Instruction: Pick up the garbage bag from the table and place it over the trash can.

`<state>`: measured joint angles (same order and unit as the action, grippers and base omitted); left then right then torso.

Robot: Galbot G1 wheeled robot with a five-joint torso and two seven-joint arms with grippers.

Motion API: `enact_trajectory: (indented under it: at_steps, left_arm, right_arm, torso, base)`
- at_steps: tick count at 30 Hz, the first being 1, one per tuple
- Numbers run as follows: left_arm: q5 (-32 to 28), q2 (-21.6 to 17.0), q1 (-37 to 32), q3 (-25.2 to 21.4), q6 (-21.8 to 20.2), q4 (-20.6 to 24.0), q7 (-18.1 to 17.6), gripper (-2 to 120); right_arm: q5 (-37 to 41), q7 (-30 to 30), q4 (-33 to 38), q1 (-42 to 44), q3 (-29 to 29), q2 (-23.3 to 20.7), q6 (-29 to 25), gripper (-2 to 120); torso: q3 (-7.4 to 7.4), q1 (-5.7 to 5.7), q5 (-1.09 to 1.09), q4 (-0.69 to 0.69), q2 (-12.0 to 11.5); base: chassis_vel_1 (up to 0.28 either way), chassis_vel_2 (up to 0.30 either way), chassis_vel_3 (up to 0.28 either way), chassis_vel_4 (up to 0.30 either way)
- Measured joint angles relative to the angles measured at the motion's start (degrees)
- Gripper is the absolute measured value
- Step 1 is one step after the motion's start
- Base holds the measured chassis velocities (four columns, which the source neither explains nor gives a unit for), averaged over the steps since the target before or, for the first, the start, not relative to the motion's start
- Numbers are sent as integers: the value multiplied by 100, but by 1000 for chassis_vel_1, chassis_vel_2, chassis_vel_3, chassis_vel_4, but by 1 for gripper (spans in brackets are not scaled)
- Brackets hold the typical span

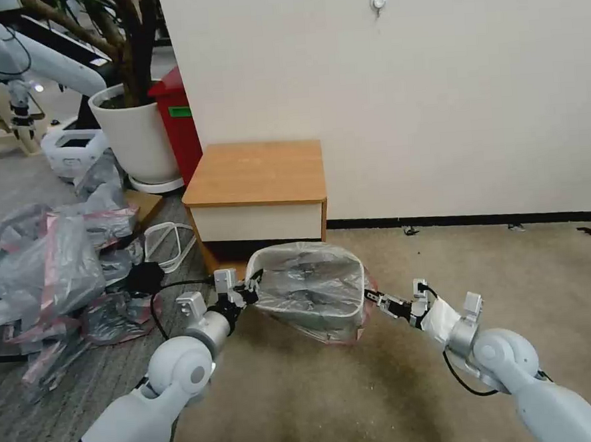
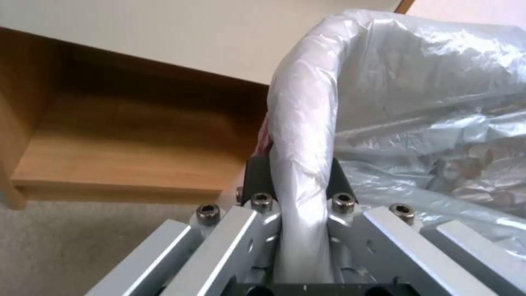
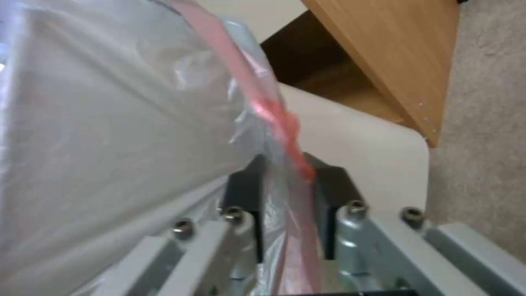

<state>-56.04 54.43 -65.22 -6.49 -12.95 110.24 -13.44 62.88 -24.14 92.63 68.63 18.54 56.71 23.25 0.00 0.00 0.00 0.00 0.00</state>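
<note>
From the head camera, the trash can (image 1: pixel 313 293) stands on the carpet just in front of the bench (image 1: pixel 256 177), and the garbage bag (image 1: pixel 325 272) is draped over its mouth, grey film sagging inside and pink edge showing low on the outside. The left gripper (image 1: pixel 252 292) reaches the can's near-left rim; the right gripper (image 1: pixel 373 297) meets the opposite rim. Both arms come in low from either side, so the can sits between the two sets of jaws. A heap of similar bags (image 1: pixel 58 275) lies well off to the left, beside a white plant pot (image 1: pixel 136 134) and a red bin (image 1: pixel 179 121).

In the left wrist camera, the left gripper (image 2: pixel 298 181) has its jaws clamped on the bag (image 2: pixel 416 82) where it wraps the rolled rim; the bench's shelf recess (image 2: pixel 126 135) lies beyond the jaws.

In the right wrist camera, the right gripper (image 3: pixel 287 193) is closing its jaws on the bag (image 3: pixel 109 123) and its pink band (image 3: pixel 257 98), which runs straight between them. The can's cream wall (image 3: pixel 361 148) sits just past the jaws, with the bench's wooden side (image 3: pixel 394 53) beyond.
</note>
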Motion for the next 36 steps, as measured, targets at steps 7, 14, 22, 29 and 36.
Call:
enact_trajectory:
  at_steps: [7, 14, 22, 29, 36]
  left_arm:
    - [-88, 9, -81, -5, -9, 113, 17, 3]
    - [-203, 5, -92, 10, -25, 185, 16, 3]
    - [-371, 23, -93, 36, -58, 243, -12, 3]
    - [-392, 46, -87, 39, -126, 262, -17, 5]
    - [-586, 84, -58, -6, -117, 220, -21, 5]
  right_arm:
    - [-331, 268, -181, -190, -210, 40, -140, 0]
    - [-521, 364, -369, -312, -347, 81, -254, 0]
    - [-777, 505, -586, -470, -499, 133, -360, 0]
    - [-1118, 662, -743, -596, -633, 202, -493, 0]
    - [-1483, 651, -827, -578, -645, 131, -615, 0]
  torso:
    - [0, 0, 0, 0, 0]
    - [0, 0, 0, 0, 0]
    - [0, 0, 0, 0, 0]
    - [0, 0, 0, 1, 0]
    - [0, 0, -1, -1, 0]
  base:
    - [0, 0, 0, 0]
    - [0, 0, 0, 0]
    - [0, 0, 0, 0]
    - [0, 0, 0, 0]
    - [0, 0, 0, 0]
